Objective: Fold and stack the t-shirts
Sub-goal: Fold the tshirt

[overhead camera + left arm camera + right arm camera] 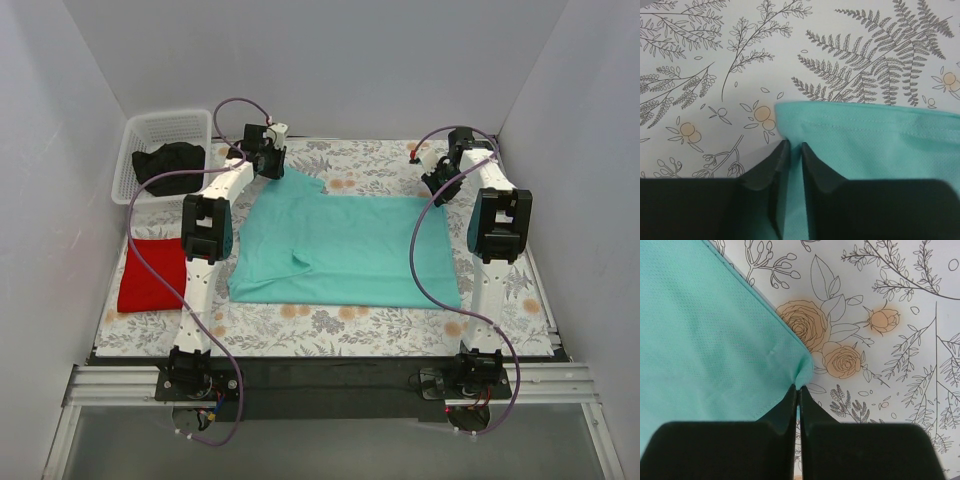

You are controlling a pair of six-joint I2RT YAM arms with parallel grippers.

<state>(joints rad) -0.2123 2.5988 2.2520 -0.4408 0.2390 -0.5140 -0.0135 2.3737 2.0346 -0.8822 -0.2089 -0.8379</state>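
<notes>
- The teal t-shirt [340,250] is lying spread out in the middle of the table [330,322], with a small wrinkle showing near its centre.
- The left claw [792,147] is pinching its far left corner. The two fingers are nearly together, with only a thin strip of teal cloth between them.
- The right claw [797,390] is gripping the far right corner in the same way, its fingers pressed almost flat against each other on the hem.
- A red t-shirt [150,275] is resting folded at the left side of the table. A basket [170,118] at the far left is holding a black cloth [170,165].
- I am judging that the step in hand is the first fold, bringing the far edge over to the near edge.
- To do it well, both arms should be lifting together and at the same height, so that the edge between them is staying straight and not sagging.
- They should be rising only enough for the cloth to clear itself, then travelling toward the near side and laying corner over corner.
- Each claw is holding very little cloth, so a quick pull could be slipping it out. Moving slowly looks safer.
</notes>
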